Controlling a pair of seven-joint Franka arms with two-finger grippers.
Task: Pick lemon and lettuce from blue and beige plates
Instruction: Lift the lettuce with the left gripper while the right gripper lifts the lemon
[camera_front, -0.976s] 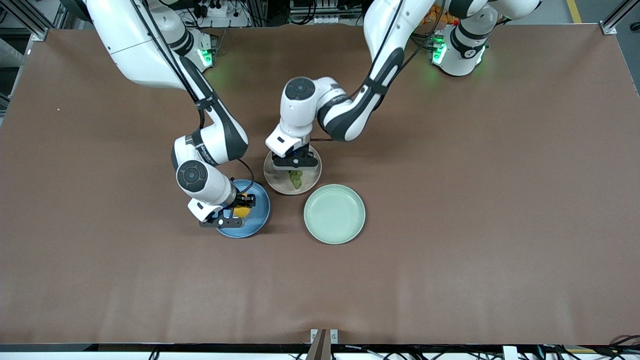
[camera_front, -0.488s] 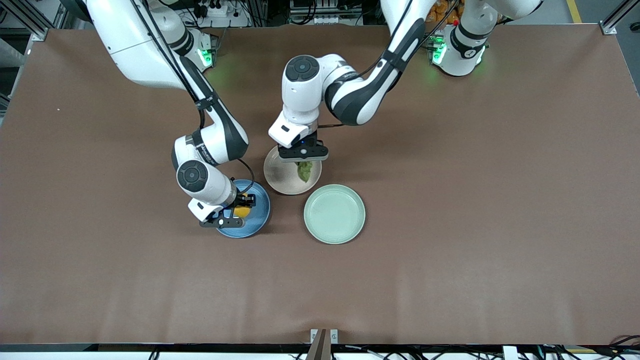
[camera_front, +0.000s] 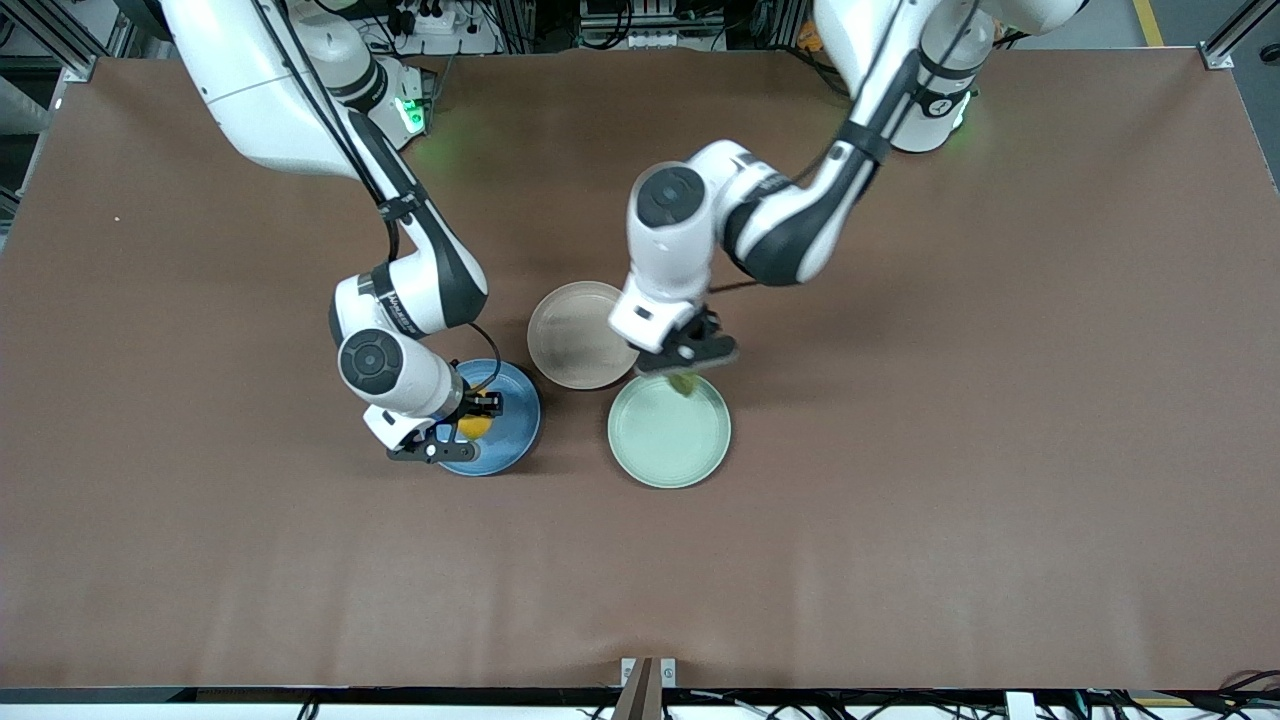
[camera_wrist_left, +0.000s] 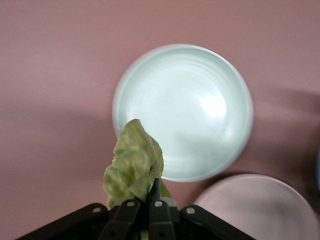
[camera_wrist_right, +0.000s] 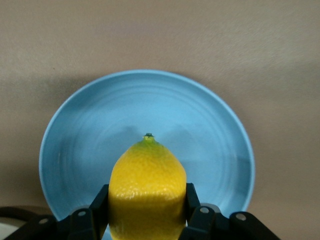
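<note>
Near the counter's middle, the left hand (camera_front: 688, 366), clamped on the lettuce (camera_front: 684, 383), had carried it off the beige plate (camera_front: 572, 334) to over the mint plate (camera_front: 668, 430), while the right hand (camera_front: 452, 432) lifted the lemon (camera_front: 472, 426) above the blue plate (camera_front: 512, 420), so both picks looked done.

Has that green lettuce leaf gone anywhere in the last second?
Yes. The left claw carried the lettuce off the beige plate to over the mint-green plate's rim.
</note>
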